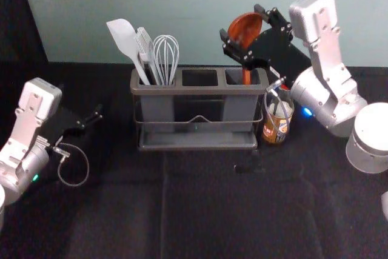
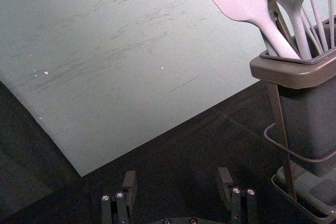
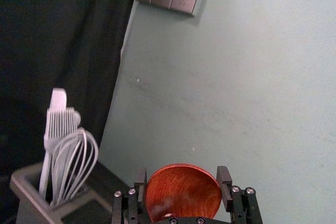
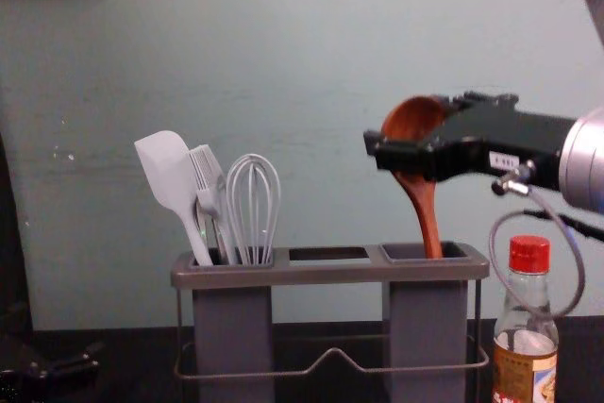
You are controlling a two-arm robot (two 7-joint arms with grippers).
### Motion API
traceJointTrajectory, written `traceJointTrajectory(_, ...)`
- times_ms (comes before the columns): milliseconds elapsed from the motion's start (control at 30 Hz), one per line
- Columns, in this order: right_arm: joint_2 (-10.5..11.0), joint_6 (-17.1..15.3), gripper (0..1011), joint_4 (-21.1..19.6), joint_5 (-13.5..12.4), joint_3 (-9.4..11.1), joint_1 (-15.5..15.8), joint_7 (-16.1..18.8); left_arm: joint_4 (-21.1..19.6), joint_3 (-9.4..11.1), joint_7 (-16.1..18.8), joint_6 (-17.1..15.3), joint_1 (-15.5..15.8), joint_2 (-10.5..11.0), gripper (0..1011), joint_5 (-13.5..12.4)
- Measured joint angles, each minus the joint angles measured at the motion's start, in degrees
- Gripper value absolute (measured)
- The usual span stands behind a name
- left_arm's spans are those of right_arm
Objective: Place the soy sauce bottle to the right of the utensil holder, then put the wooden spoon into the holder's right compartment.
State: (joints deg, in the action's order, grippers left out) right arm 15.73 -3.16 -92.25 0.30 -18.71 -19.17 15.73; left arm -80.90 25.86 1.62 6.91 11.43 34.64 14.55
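Wooden spoon [image 4: 427, 219] reaches into right compartment

Near the left edge of the worktop [image 1: 194, 210], the left gripper [image 1: 85, 104] is wide open and empty. The soy sauce bottle [image 1: 276, 128] stands upright just beside the utensil holder's [image 1: 200, 91] right end. Spatula [image 1: 124, 37], brush [image 4: 206, 169] and whisk [image 1: 165, 56] lean in its left compartment. Above the right one, the right gripper [image 1: 242, 22] has its fingers closed around the spoon's bowl.
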Motion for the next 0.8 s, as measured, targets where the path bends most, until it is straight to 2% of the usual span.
traceJointTrajectory(400,-0.37,0.69,837,2.82,2.89,-0.92,0.4,-0.31,0.0,0.0,0.0,0.0,0.0,0.0,1005,0.0)
traceJointTrajectory(500,-0.57,0.43,872,2.76,3.1,-0.74,0.56,-0.44,0.0,0.0,0.0,0.0,0.0,0.0,1005,0.0)
traceJointTrajectory(667,-0.9,0.04,991,1.84,3.17,0.07,0.92,-0.74,0.0,0.0,0.0,0.0,0.0,0.0,1005,0.0)
traceJointTrajectory(800,-0.87,0.02,1002,-0.27,2.34,1.28,1.69,-0.75,0.0,0.0,0.0,0.0,0.0,0.0,1005,0.0)
